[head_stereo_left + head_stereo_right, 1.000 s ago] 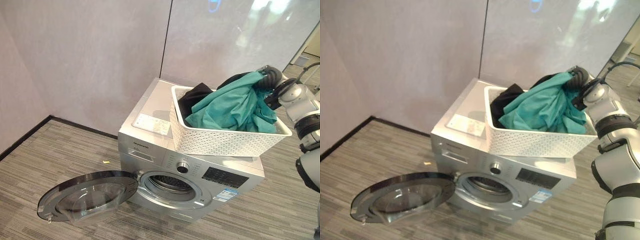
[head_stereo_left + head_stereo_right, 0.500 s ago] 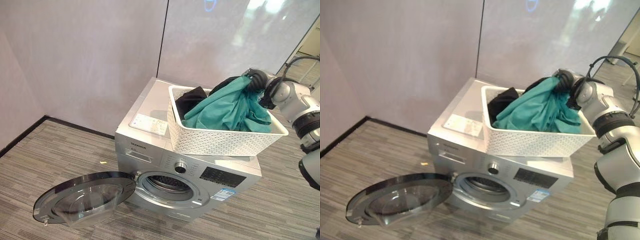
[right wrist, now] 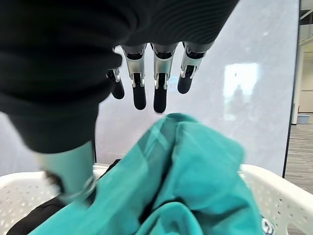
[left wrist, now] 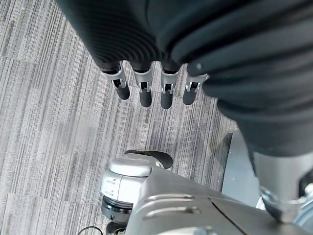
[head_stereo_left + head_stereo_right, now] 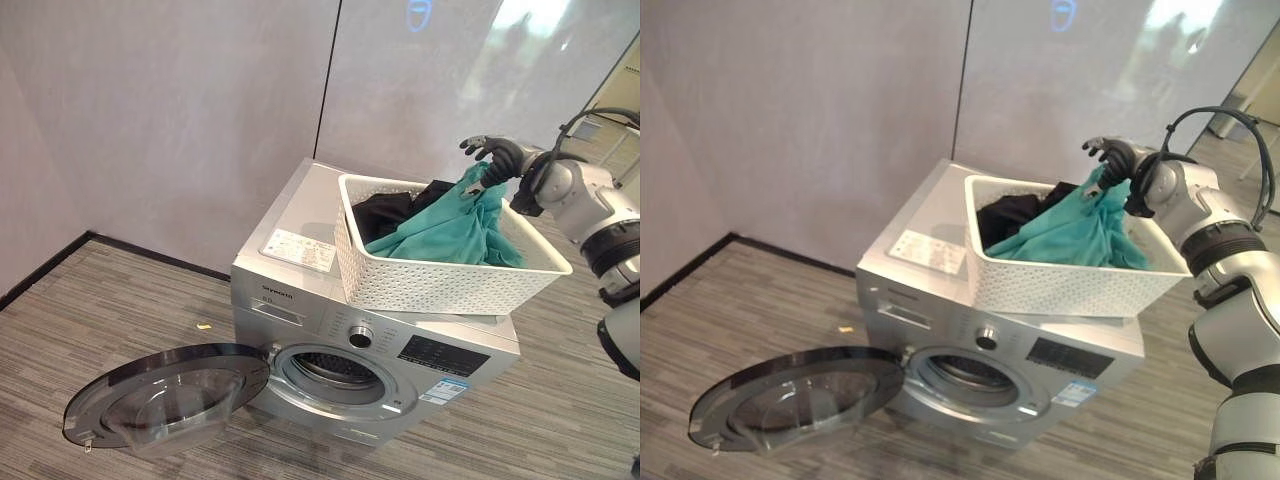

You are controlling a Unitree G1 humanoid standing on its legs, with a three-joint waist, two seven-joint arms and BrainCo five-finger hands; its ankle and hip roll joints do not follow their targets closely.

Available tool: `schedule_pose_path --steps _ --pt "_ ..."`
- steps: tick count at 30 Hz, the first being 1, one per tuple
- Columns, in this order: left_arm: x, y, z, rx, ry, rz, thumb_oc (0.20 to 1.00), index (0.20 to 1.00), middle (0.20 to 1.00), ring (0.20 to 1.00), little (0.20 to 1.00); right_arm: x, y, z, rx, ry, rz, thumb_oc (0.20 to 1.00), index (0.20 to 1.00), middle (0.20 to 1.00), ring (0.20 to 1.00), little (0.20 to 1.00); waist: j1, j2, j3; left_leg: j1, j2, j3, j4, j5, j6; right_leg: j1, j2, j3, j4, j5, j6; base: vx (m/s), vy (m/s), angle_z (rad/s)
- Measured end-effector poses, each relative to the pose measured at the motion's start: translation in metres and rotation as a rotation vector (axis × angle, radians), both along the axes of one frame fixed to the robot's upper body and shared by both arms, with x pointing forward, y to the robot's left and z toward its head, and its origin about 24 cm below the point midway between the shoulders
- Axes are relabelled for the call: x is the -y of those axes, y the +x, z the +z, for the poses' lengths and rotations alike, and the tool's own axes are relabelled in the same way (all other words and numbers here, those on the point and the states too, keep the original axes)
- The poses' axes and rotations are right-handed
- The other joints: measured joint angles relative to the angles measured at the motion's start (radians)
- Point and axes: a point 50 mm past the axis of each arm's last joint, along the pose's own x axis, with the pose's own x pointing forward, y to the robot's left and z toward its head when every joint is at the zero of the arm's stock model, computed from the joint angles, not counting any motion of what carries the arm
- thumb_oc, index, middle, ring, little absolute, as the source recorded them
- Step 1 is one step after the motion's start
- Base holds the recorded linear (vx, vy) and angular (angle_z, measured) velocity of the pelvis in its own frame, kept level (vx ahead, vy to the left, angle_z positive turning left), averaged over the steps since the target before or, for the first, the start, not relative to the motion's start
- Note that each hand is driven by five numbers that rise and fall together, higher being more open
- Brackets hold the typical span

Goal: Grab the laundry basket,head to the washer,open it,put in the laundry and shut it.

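Teal garment and dark clothes fill the white laundry basket atop the silver washer, door swung wide open, right robot hand open-fingered above the cloth, left robot hand relaxed over the floor.

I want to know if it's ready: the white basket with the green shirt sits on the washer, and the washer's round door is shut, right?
Not quite. The white basket with the green shirt does sit on the washer, but the round door is swung wide open, as the left eye view shows.
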Motion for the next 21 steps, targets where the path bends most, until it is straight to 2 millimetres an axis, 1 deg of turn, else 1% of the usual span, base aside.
schedule_pose_path --steps 1,6,7,10,12,14,15,19,21 --pt "0.000 -0.001 0.000 -0.003 -0.001 0.001 1.000 1.000 1.000 1.000 1.000 -0.001 0.000 0.000 0.000 -0.001 0.006 0.200 0.200 0.200 0.200 0.200 0.000 0.000 0.000 0.000 0.000 0.000 0.000 0.000 0.000 0.000 0.000 0.000 0.000 0.000 0.000 0.00 0.000 0.00" --pt "0.000 0.001 0.000 -0.001 -0.004 0.000 1.000 1.000 1.000 1.000 1.000 -0.007 0.000 0.001 -0.018 -0.012 0.038 0.200 0.200 0.200 0.200 0.200 -0.003 0.001 -0.002 0.001 0.000 0.002 0.000 0.000 0.000 -0.001 0.000 0.002 0.000 0.000 0.000 0.00 0.000 0.00" --pt "0.000 -0.002 0.000 -0.006 -0.004 0.001 1.000 1.000 1.000 1.000 1.000 -0.007 -0.001 0.001 -0.028 -0.023 0.043 0.200 0.200 0.200 0.200 0.200 -0.002 0.001 -0.003 0.001 0.001 0.001 0.000 0.000 0.000 0.000 0.000 0.001 0.000 0.000 0.000 0.00 0.000 0.00" --pt "0.000 -0.003 0.000 -0.007 -0.004 0.002 1.000 1.000 1.000 1.000 1.000 0.000 -0.005 -0.004 -0.078 -0.084 0.035 0.200 0.200 0.200 0.200 0.200 -0.001 -0.001 -0.009 0.001 0.001 0.001 0.000 0.000 0.000 -0.001 0.000 0.001 0.000 0.000 0.000 0.00 0.000 0.00" --pt "-0.001 -0.006 0.000 -0.014 -0.004 0.003 1.000 1.000 1.000 1.000 1.000 0.001 -0.006 -0.003 -0.082 -0.088 0.032 0.200 0.200 0.200 0.200 0.200 -0.002 0.000 -0.011 0.001 0.001 0.002 0.000 0.000 0.000 -0.001 0.000 0.002 0.000 0.000 0.000 0.00 0.000 0.00" --pt "0.000 -0.006 0.000 -0.014 -0.004 0.003 1.000 1.000 1.000 1.000 1.000 0.002 -0.006 -0.003 -0.082 -0.092 0.033 0.391 0.391 0.391 0.391 0.391 -0.004 0.002 -0.017 0.001 0.001 0.002 0.000 -0.001 0.000 -0.002 0.001 0.002 0.000 0.000 0.000 0.00 0.000 0.00" --pt "0.000 -0.006 0.000 -0.015 -0.004 0.001 1.000 1.000 1.000 1.000 1.000 0.003 -0.006 -0.002 -0.082 -0.093 0.031 1.000 1.000 1.000 1.000 1.000 -0.004 0.002 -0.019 0.001 0.001 0.002 0.000 -0.001 0.000 -0.002 0.001 0.002 0.000 0.000 0.000 0.00 0.000 0.00" --pt "-0.002 -0.008 0.000 -0.026 0.000 0.001 1.000 1.000 1.000 1.000 1.000 0.009 -0.008 -0.001 -0.082 -0.162 0.007 1.000 1.000 1.000 1.000 1.000 -0.004 -0.005 -0.024 0.001 0.002 0.003 0.000 -0.001 -0.001 -0.002 0.001 0.003 0.000 0.000 0.000 0.00 0.000 0.00" --pt "-0.003 -0.007 0.000 -0.027 0.002 0.000 1.000 1.000 1.000 1.000 1.000 0.008 -0.008 0.000 -0.081 -0.186 0.010 1.000 1.000 1.000 1.000 1.000 -0.007 -0.007 -0.026 0.001 0.002 0.004 0.000 -0.001 0.000 -0.003 0.001 0.005 0.000 0.000 0.000 0.00 0.000 0.00"
